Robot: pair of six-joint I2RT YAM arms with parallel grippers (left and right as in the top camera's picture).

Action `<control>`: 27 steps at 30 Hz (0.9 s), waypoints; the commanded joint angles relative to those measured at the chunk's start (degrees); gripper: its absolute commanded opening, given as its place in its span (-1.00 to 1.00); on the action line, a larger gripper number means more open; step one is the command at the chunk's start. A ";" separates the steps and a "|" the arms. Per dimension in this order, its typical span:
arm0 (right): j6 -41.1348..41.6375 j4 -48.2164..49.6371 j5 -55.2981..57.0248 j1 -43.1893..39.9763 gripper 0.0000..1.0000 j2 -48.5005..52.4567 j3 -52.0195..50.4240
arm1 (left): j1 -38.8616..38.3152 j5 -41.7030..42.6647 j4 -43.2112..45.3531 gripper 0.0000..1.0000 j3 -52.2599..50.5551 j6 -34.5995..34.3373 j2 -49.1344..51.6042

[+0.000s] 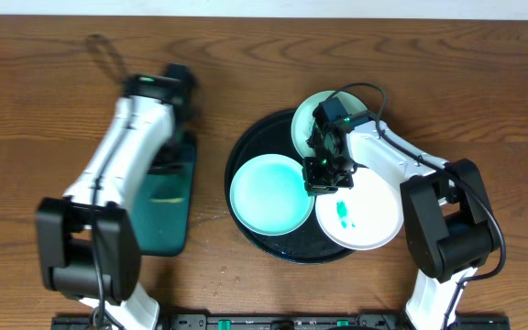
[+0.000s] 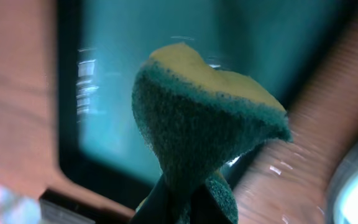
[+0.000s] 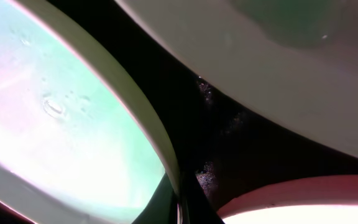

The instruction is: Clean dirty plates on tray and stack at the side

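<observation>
Overhead: three plates [image 1: 312, 121] are found on the tray [image 1: 250, 145], none stacked aside. The white plate [image 1: 374, 225], at 4 o'clock, is smeared.
Left wrist: a sponge [image 2: 197, 124] is clamped by the left gripper [image 2: 179, 210].
Right wrist: the right gripper [image 3: 180, 205] is judged pinched on the mint plate [image 3: 73, 124] rim.

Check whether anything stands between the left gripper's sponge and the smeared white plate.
Yes: the right gripper, shut, hangs low over the black tray right beside the white plate, on the line from the left gripper pinching the sponge. Nothing else visible blocks it.
</observation>
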 commanded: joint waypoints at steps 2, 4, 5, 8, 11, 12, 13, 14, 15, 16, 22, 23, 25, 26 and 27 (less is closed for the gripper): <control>-2.95 -0.52 0.74 0.20 -0.97 0.15 -0.59 | 10.86 1.55 -0.48 -0.86 1.03 -1.57 -0.68; -3.19 -0.57 0.79 0.57 -0.97 -0.79 0.24 | 14.40 5.49 0.57 -0.86 0.90 0.31 -0.57; -3.34 -0.57 0.81 0.74 -0.97 -1.40 0.79 | 15.96 7.19 1.27 -0.86 0.68 1.07 -0.57; -3.30 -0.68 0.85 0.79 -0.97 -3.63 2.08 | 18.05 8.94 1.88 -0.86 0.22 1.40 -0.57; -0.98 -1.70 1.64 0.66 -0.97 -6.36 3.26 | 18.12 8.98 2.45 -0.86 -0.55 1.40 -0.57; -0.28 -2.34 1.66 0.61 -0.97 -7.28 3.58 | 17.90 8.98 2.64 -0.86 -0.81 1.40 -0.57; 0.42 -3.06 1.68 0.55 -0.97 -8.20 3.85 | 17.64 8.96 2.73 -0.86 -1.05 1.40 -0.57; 1.03 -3.85 1.68 0.50 -0.97 -9.11 4.07 | 17.42 8.96 2.91 -0.85 -1.22 1.40 -0.57; 1.46 -4.57 1.68 0.35 -0.97 -10.12 4.15 | 17.18 8.96 3.15 -0.86 -1.42 1.40 -0.57; 1.86 -5.27 1.68 0.24 -0.97 -11.19 4.17 | 17.00 8.96 3.34 -0.87 -1.55 1.40 -0.57; 2.47 -9.22 -0.22 -1.25 -0.97 -17.59 4.17 | 16.68 8.96 3.52 -0.86 -1.62 1.40 -0.57; 2.47 -9.77 -2.19 -1.73 -0.97 -18.64 4.17 | 16.68 8.98 3.50 -0.86 -1.62 1.40 -0.57; 2.19 -10.88 -8.57 -3.32 -0.97 -20.72 4.17 | 16.68 8.96 3.48 -0.86 -1.62 1.40 -0.57; 1.75 -11.32 -11.72 -4.07 -0.97 -21.40 4.17 | 16.68 8.96 3.50 -0.85 -1.62 1.40 -0.57; 1.07 -11.65 -15.37 -4.83 -0.97 -21.84 4.17 | 16.68 8.96 3.50 -0.85 -1.62 1.40 -0.57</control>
